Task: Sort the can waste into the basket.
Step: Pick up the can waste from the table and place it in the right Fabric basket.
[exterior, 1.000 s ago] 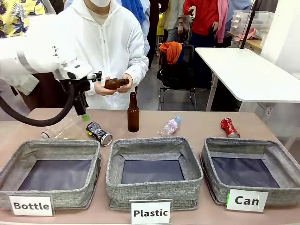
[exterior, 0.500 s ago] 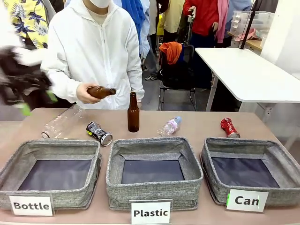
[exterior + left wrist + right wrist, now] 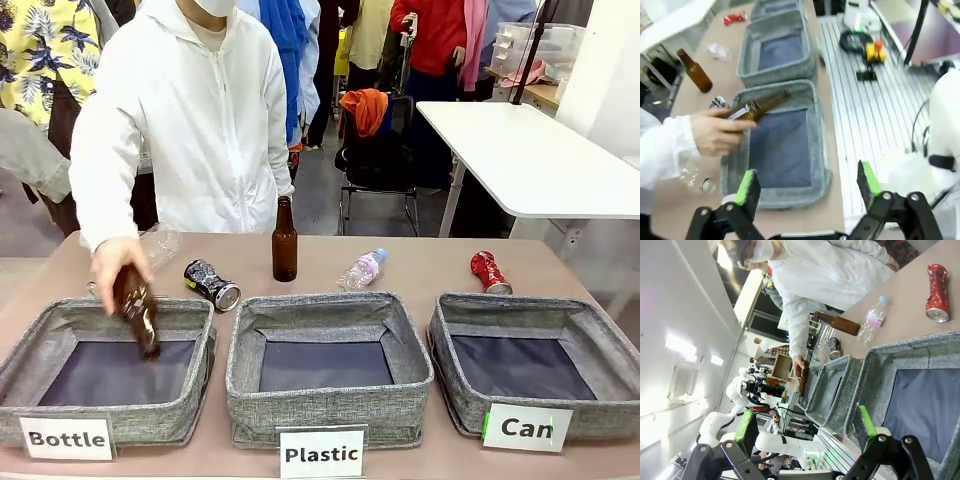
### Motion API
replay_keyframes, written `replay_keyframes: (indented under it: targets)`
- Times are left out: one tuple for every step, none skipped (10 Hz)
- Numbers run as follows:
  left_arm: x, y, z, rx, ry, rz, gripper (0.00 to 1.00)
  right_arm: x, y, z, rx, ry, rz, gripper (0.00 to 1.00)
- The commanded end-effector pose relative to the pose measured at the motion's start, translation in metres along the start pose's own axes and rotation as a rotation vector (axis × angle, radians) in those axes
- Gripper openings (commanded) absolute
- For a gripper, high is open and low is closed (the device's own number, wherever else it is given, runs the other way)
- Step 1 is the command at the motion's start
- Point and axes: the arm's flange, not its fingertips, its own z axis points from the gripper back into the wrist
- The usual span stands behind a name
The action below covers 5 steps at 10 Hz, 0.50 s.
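The black-and-silver can (image 3: 212, 285) lies on its side behind the "Bottle" bin. The red can (image 3: 490, 272) lies just behind the grey "Can" basket (image 3: 520, 303), which holds nothing. In the left wrist view my left gripper (image 3: 807, 182) is open and empty, hovering beyond the near edge of the "Bottle" bin, with the black can (image 3: 719, 102) and the red can (image 3: 734, 18) far off. In the right wrist view my right gripper (image 3: 806, 424) is open and empty beside the Can basket (image 3: 920, 342), and the red can (image 3: 937, 285) lies past it.
The person's hand (image 3: 113, 258) lowers a brown bottle (image 3: 137, 310) neck-down into the "Bottle" bin (image 3: 60, 318). A second brown bottle (image 3: 285, 240) stands upright mid-table. A small clear bottle (image 3: 361, 270) lies behind the "Plastic" bin (image 3: 330, 308). A large clear bottle (image 3: 155, 245) lies at left.
My left arm has pulled back out of the front view to the left. The person has brought the brown bottle from chest height down into the "Bottle" bin.
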Motion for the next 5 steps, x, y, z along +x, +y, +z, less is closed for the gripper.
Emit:
replay_keyframes:
  targets:
    - [-0.044, -0.014, -0.002, 0.039, -0.236, -0.04, 1.0, 0.002, 0.001, 0.0, 0.012, -0.011, 0.028, 1.0]
    - [-0.058, -0.015, -0.008, 0.049, -0.286, -0.024, 1.0, 0.002, 0.001, 0.0, 0.012, -0.011, 0.028, 1.0]
    - [-0.059, -0.006, -0.019, 0.037, -0.309, -0.019, 1.0, 0.002, 0.001, 0.0, 0.012, -0.011, 0.028, 1.0]
    - [-0.048, 0.002, -0.024, 0.024, -0.297, -0.006, 1.0, 0.002, 0.001, 0.0, 0.012, -0.011, 0.028, 1.0]
    - [-0.031, 0.015, -0.026, 0.005, -0.268, 0.009, 1.0, 0.002, 0.001, 0.0, 0.012, -0.011, 0.028, 1.0]
